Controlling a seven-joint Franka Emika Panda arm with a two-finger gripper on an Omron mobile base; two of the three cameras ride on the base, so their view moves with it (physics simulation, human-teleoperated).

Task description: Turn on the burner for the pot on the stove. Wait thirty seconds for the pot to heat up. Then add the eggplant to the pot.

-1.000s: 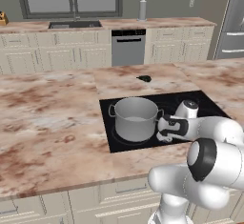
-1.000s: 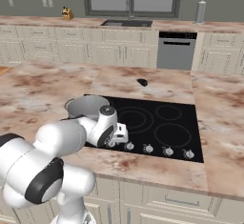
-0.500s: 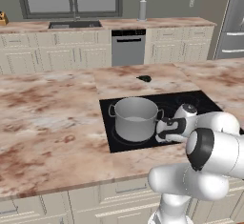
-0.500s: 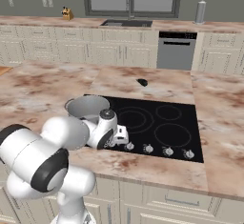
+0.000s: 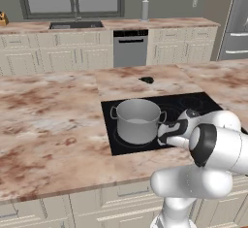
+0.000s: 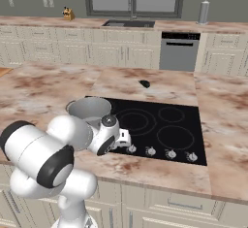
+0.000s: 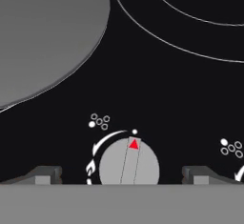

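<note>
Lower now than a second ago, the hand [image 7: 121,175] sits over the near-left knob [image 7: 128,163], its fingers [image 7: 46,174] spread wide on either side, gripping nothing. That knob's red pointer aims at the small white dot. Just left stands the pot [image 5: 137,121] on the stove [image 6: 164,125]. Farther back, the eggplant [image 5: 146,80] lies on the counter [image 5: 48,120] beyond the stove.

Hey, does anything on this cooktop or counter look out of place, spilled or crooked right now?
Nothing stands out. The pot sits upright on the stove, the eggplant lies on the counter behind it, and the open hand straddles a knob. No spills show.
</note>
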